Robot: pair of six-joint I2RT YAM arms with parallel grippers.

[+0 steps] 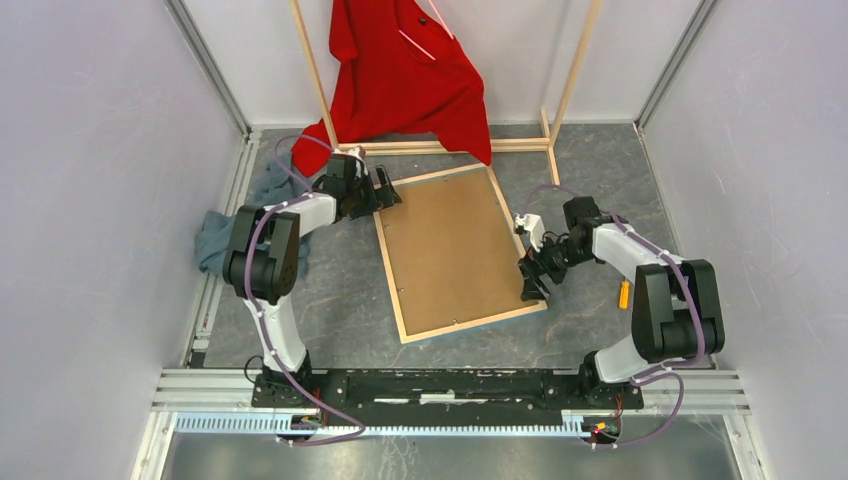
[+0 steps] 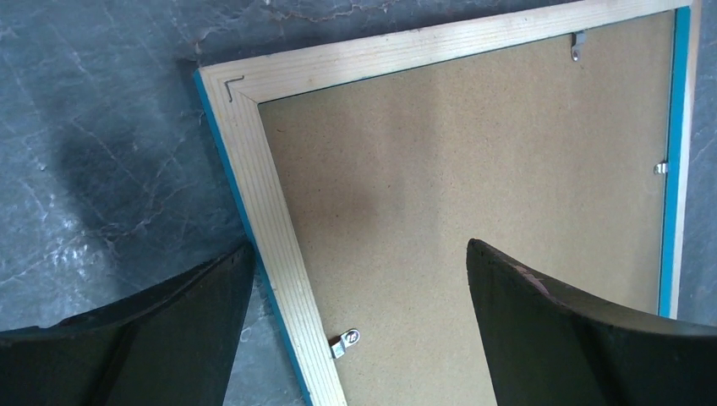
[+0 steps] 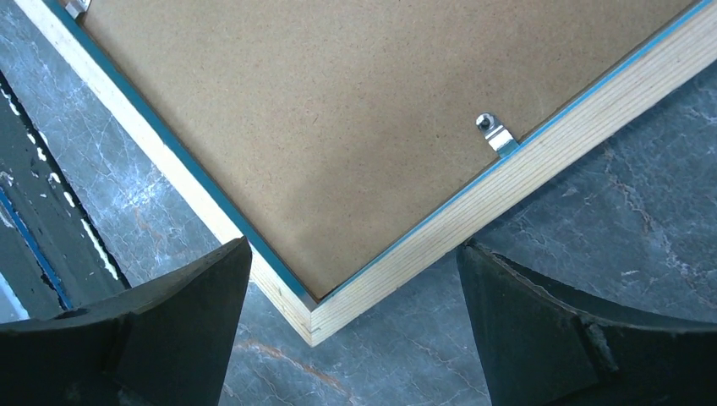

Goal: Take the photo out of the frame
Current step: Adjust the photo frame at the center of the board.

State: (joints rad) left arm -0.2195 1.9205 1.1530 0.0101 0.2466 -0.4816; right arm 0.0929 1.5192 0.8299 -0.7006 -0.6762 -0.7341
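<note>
On grey table (image 1: 330, 300), frame (image 1: 391, 265) face down, pale wood edges, brown backing board (image 1: 455, 250), left pincer (image 2: 355, 254), right pincer (image 3: 353, 249) both gaping

A robot lab test cell, it seems — plain white walls (image 1: 90, 150), metal posts (image 1: 205, 60) in the corners, two robot arms (image 1: 272, 260) bolted to a metal rail (image 1: 440, 385).

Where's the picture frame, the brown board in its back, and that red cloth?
the frame (image 2: 269, 211), left wrist view, on its pale wooden side rail.
backing board (image 1: 455, 250), top view, on its middle.
red cloth (image 1: 400, 80), top view, on the middle of the hanging fabric.
</note>
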